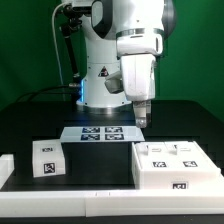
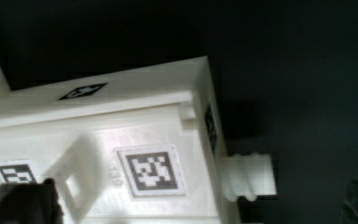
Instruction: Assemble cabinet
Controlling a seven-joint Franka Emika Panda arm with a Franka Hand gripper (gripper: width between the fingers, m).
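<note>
The cabinet [image 1: 175, 165] is a large white box with tagged panelled faces, lying on the black table at the exterior view's right. My gripper [image 1: 143, 120] hangs near its far-left corner, clear of it. In the wrist view the cabinet [image 2: 105, 130] fills much of the picture, showing several tags and a short round stub [image 2: 249, 176] on its side. My gripper [image 2: 194, 207] is open and empty, with one dark finger [image 2: 27, 203] at one edge of the picture and the other barely visible at the far edge.
The marker board [image 1: 100, 133] lies flat in the middle of the table, beside the gripper. A small white tagged cube [image 1: 47, 160] stands at the exterior view's left, with another white piece [image 1: 5, 166] at the far left edge. The robot base stands behind.
</note>
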